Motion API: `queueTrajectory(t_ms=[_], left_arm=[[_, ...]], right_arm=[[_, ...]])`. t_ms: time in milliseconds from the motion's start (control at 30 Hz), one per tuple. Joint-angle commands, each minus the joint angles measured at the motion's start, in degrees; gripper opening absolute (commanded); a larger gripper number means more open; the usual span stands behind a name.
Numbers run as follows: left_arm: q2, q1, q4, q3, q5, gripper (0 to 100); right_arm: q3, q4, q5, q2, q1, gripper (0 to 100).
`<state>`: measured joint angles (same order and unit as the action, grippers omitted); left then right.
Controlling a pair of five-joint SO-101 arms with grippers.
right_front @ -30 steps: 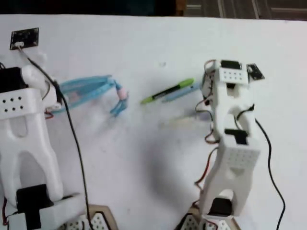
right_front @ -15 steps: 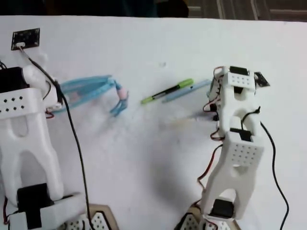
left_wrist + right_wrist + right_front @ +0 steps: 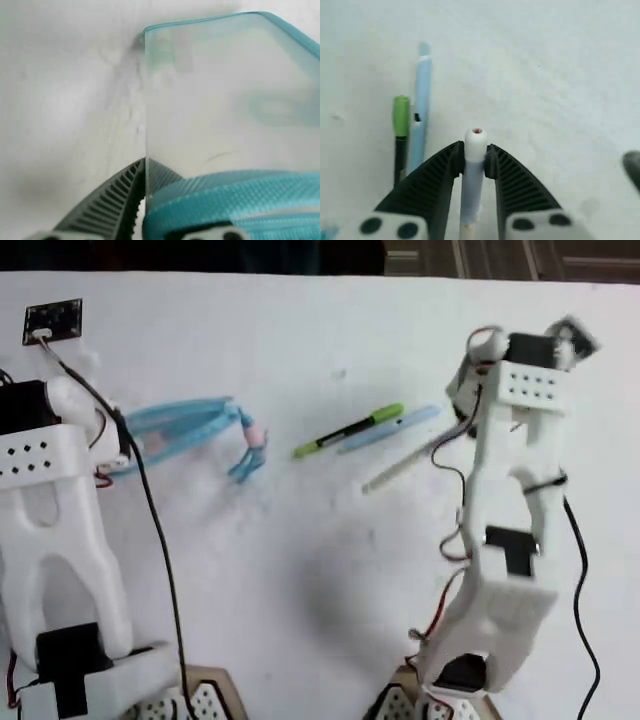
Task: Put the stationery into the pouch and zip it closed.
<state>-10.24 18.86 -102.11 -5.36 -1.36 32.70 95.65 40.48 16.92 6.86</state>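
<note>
Pinching white pen (image 3: 472,197), right gripper (image 3: 474,156), pouch (image 3: 225,115) in left gripper (image 3: 145,172)

The pouch (image 3: 188,426) runs under the left arm (image 3: 50,510), its end hidden.

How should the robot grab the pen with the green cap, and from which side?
Grip the thin black pen with the green cap on its black barrel near the tip, coming straight down and pinching across it. It lies flat on the white table, and the light blue pen crowds its capped half, so probably only the tip end leaves room both sides.
</note>
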Motion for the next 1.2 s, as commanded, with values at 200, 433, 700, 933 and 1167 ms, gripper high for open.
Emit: queueTrajectory(t_ms=[200,433,700,933,1167], left_arm=[[1.01,-0.48,0.18,-0.35,-0.26,2],[1.01,-0.48,0.09,-0.35,-0.26,2],[1.01,-0.48,0.09,-0.35,-0.35,2],[1.01,-0.48,0.18,-0.35,-0.44,2],[1.01,-0.48,0.26,-0.35,-0.44,2]], right_arm=[[3.52,-0.57,-5.71,-33.36,-14.64,1.7],[2.81,-13.58,-5.45,-40.48,-26.86,1.7],[-20.84,-36.62,-5.98,-42.42,-33.80,1.7],[-43.78,-67.65,-6.51,-47.96,-34.07,1.7],[-49.32,-75.38,-10.73,-49.10,-37.49,1.7]])
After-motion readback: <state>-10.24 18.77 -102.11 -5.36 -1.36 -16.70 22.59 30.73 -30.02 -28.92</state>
